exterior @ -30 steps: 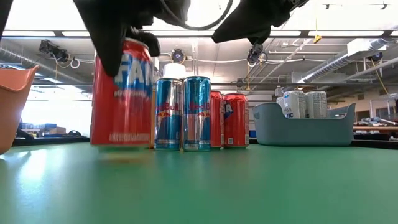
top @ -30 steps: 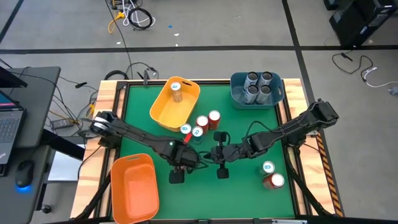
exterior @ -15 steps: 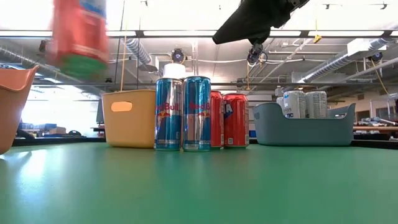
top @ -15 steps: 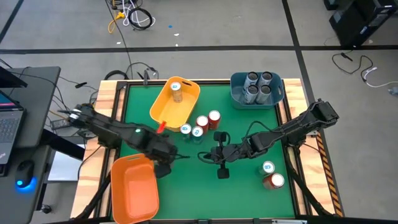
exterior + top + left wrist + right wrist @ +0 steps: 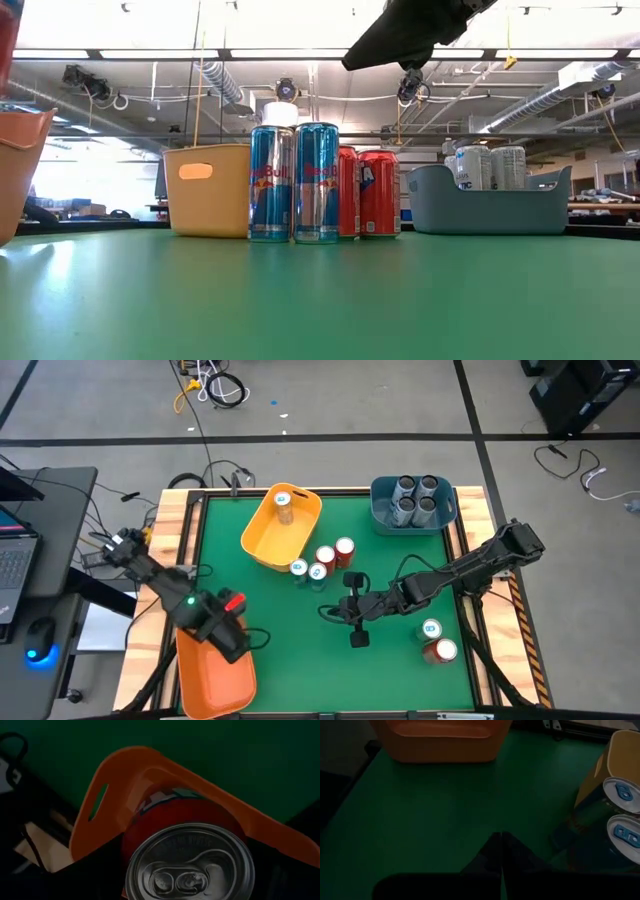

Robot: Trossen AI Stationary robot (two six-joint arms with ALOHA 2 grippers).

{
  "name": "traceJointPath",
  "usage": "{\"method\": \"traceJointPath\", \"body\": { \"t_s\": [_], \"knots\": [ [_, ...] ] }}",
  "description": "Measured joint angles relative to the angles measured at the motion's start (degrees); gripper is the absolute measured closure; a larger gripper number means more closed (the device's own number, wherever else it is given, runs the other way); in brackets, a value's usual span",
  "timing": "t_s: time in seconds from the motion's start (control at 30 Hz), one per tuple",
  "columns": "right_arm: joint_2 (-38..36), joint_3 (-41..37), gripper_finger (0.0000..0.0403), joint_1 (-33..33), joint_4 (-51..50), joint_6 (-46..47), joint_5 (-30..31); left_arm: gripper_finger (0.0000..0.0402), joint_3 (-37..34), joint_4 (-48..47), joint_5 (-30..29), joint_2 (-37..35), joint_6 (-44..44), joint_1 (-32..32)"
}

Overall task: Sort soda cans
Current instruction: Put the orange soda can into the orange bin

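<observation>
Red can (image 5: pixel 187 851) — a second ago beside the cluster at mid-table — now hangs over the orange bin (image 5: pixel 208 682), clamped in the left gripper (image 5: pixel 232 622); release looks imminent. Right gripper (image 5: pixel 352 609), fingers shut and empty, waits near the remaining cans (image 5: pixel 320 560).

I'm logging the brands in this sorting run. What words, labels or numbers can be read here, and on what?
"Red Bull": on both blue-and-silver cans, low view.
Red cans beside them: white lettering, only partly seen, unreadable.
Silver cans in the grey-blue bin: dark print, too small.
Red can in the left gripper: embossed lid text, too blurred.
</observation>
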Motion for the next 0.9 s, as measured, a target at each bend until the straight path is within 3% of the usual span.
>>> {"method": "traceJointPath", "body": {
  "t_s": [0.13,0.3,0.6,0.73,0.9],
  "knots": [
    [0.0,0.0,0.0403,0.0,0.0,-0.2,0.0,0.0108,-2.9,0.2,-1.4,0.0,-3.6,-1.9],
    [0.0,0.0,0.0403,0.0,0.0,-0.2,0.0,0.0108,-11.5,0.0,-1.3,0.0,-3.0,-2.4],
    [0.0,0.0,0.0403,0.0,0.0,-0.2,-0.1,0.0108,-21.3,15.7,-10.8,-0.3,9.0,1.8],
    [0.0,0.0,0.0403,0.0,0.0,-0.2,-0.2,0.0108,-23.9,23.3,-11.6,-0.3,14.7,4.8],
    [0.0,0.0,0.0403,0.0,0.0,-0.1,-0.2,0.0108,-22.5,25.1,-12.5,-0.3,18.0,6.7]
  ]
}}
